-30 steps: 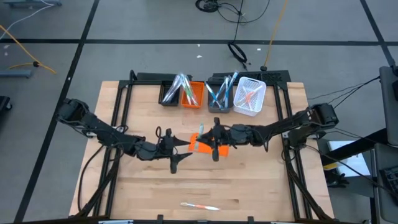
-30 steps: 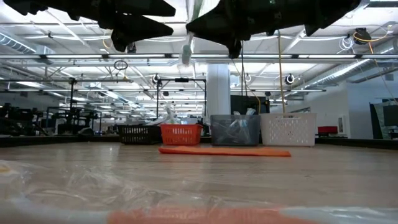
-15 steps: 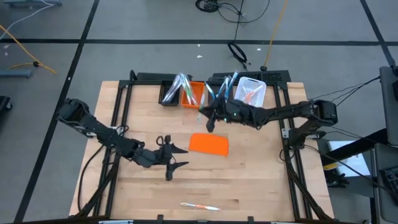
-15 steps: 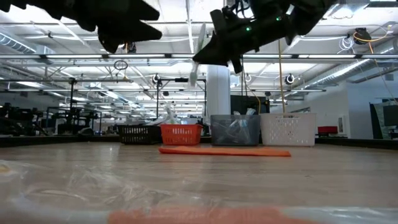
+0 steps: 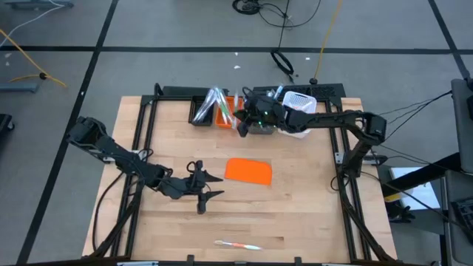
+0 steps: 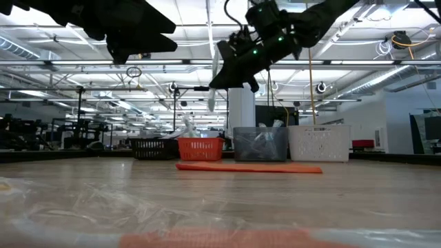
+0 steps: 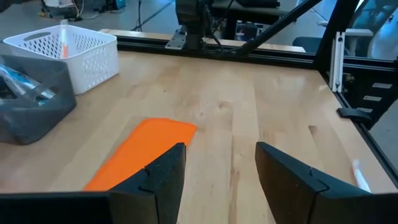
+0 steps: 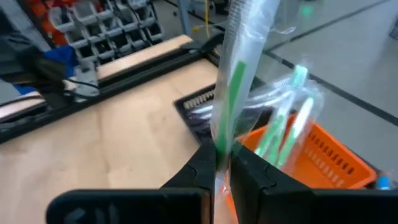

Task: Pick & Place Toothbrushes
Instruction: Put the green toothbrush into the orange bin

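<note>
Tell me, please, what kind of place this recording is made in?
Probably a large robotics lab or workshop hall. The low view shows a high ceiling with rows of strip lights and long workbenches behind the wooden table, and the high view shows cables lying on the grey floor around it.

Wrapped green toothbrush (image 8: 231,93) upright above orange bin (image 8: 323,155).

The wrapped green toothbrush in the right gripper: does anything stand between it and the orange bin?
Nothing visible does. The right gripper is shut on the wrapped green toothbrush and holds it in the air near the orange bin, which already holds green toothbrushes. The left gripper is far away.
</note>
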